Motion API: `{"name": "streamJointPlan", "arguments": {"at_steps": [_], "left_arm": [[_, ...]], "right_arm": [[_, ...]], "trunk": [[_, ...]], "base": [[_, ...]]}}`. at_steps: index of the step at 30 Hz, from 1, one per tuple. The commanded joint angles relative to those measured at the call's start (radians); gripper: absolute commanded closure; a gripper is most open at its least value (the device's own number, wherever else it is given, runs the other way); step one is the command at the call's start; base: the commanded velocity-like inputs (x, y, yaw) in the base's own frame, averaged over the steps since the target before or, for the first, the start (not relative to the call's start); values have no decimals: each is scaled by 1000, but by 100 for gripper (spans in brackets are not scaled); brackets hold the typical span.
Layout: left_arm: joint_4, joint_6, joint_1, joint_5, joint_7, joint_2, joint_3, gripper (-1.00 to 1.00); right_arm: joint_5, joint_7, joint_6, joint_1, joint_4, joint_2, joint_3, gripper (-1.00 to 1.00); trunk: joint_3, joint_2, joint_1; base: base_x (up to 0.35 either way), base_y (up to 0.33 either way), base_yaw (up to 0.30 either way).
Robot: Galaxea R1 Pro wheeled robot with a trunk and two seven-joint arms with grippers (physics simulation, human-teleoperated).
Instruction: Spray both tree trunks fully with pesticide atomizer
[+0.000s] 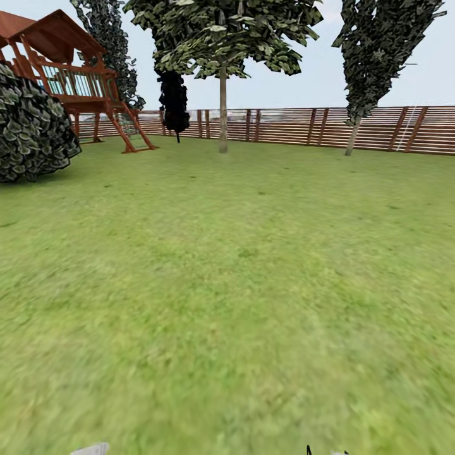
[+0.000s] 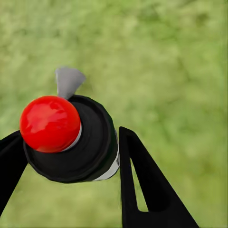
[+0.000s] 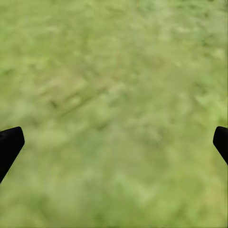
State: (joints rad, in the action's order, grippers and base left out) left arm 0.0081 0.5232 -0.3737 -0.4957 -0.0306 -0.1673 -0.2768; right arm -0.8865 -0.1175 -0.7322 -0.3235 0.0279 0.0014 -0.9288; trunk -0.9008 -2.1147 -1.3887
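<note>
The pesticide atomizer (image 2: 71,142), a black bottle with a round red top (image 2: 50,123) and a grey spout (image 2: 68,80), sits between the black fingers (image 2: 142,180) of my left gripper (image 2: 66,137), which is shut on it above the grass. My right gripper (image 3: 116,137) hangs open over the lawn with nothing between its fingers. Far ahead in the garden (image 1: 227,284) stands a tree (image 1: 227,31) with a broad green-white canopy and a straight bare tree trunk (image 1: 222,110). A second tree (image 1: 379,50) with a pale leaning trunk (image 1: 351,139) rises at the back right by the fence.
A brown slatted fence (image 1: 291,126) closes the far side. A wooden playset (image 1: 76,76) and a round dark bush (image 1: 31,126) stand at the left. A narrow black tree (image 1: 174,101) is near the fence. Open grass lies between me and the trees.
</note>
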Motion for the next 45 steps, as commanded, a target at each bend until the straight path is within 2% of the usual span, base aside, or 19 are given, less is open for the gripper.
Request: {"name": "streamJointPlan", "arguments": {"at_steps": [1, 45], "left_arm": [[1, 3, -1, -4, -3, 0, -8, 100], [0, 1, -1, -6, -6, -1, -7, 100]], "right_arm": [[-11, -9, -1, 0, 0, 0, -2, -100], [-11, -9, -1, 0, 0, 0, -2, -100]], "trunk": [[-1, 0, 0], [-1, 0, 0]], "base": [[339, 0, 0], [339, 0, 0]]}}
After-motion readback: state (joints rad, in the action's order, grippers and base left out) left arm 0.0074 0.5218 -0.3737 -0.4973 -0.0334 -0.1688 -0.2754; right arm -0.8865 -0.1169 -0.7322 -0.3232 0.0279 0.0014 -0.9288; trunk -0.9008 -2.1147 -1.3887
